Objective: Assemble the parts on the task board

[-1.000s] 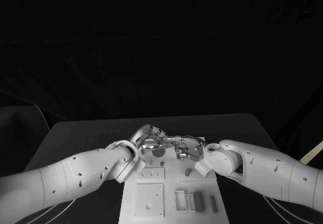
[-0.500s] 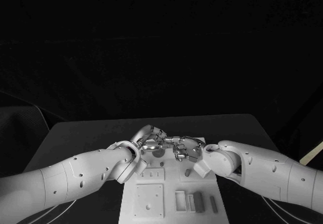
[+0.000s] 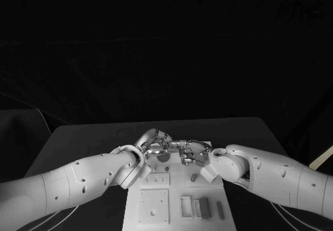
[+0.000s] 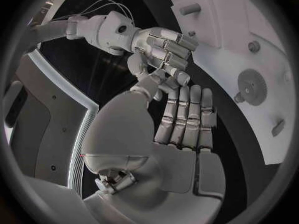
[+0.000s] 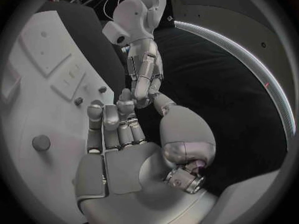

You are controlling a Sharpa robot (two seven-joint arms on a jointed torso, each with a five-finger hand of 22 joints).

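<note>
Both robot hands, left (image 3: 154, 143) & right (image 3: 192, 152), are meeting fingertip-to-fingertip over the board (image 3: 154, 206); can't tell if either's holding anything. Parts (image 3: 202, 208) are looking small, stiff, light, prob. slippery, so I'm judging a pinch across the long sides best.

I stood at a dark table (image 3: 83, 137) whose far edge ran straight across in front of me, with its corners rounded off. Behind it hung a black cloth backdrop (image 3: 166, 57) that swallowed nearly all the light and left the room beyond it unseen. Off to my right, past the table's edge, a pale slanted strip (image 3: 320, 158) leaned against the dark, though I could not tell what it was, and a bright thin line (image 5: 249, 59) followed the table's rim where the light caught it.
</note>
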